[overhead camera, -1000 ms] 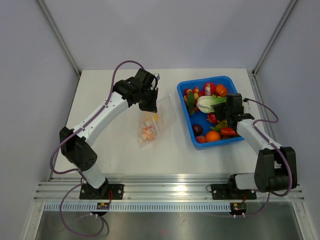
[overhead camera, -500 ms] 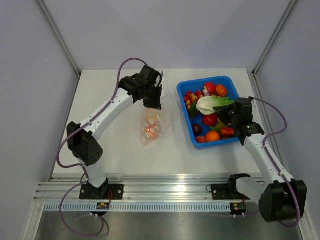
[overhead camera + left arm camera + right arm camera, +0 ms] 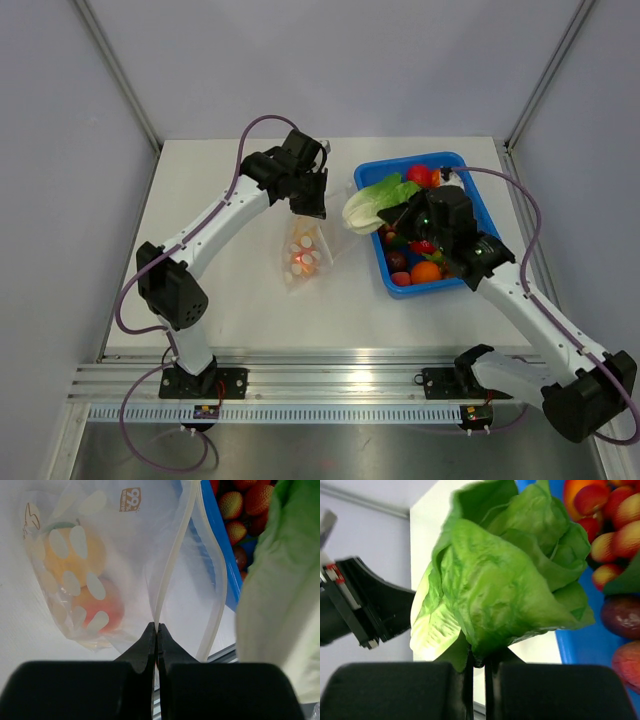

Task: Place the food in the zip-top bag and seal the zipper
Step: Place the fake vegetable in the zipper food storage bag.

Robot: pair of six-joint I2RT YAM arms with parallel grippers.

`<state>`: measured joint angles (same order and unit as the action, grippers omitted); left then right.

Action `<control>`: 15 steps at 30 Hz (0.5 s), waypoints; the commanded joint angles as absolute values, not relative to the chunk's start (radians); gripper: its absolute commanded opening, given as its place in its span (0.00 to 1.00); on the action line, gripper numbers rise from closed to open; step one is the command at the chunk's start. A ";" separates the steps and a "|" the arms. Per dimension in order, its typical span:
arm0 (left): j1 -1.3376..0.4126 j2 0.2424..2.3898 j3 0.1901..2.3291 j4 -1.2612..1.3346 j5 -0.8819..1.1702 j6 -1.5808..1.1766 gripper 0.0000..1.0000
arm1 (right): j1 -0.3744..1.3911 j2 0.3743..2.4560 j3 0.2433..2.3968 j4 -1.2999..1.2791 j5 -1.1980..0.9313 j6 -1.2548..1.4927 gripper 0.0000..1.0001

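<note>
Where top cam can't tell, L gripper [image 3: 156,626] pinches zipper [image 3: 172,563]

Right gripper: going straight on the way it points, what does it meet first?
The right gripper carries the lettuce in front, so that probably meets the open mouth of the bag, pinched by the left gripper. Depth is unclear.
</note>
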<state>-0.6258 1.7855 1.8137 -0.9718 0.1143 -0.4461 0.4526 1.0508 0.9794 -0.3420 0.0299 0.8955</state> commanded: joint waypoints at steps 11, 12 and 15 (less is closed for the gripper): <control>-0.629 1.747 1.850 -0.969 0.132 -0.437 0.00 | 0.699 1.327 1.107 -0.285 0.268 0.741 0.00; -0.629 1.746 1.848 -0.969 0.133 -0.437 0.00 | 0.719 1.345 1.115 -0.287 0.308 0.732 0.00; -0.629 1.747 1.848 -0.973 0.143 -0.434 0.00 | 0.755 1.367 1.143 -0.273 0.327 0.712 0.00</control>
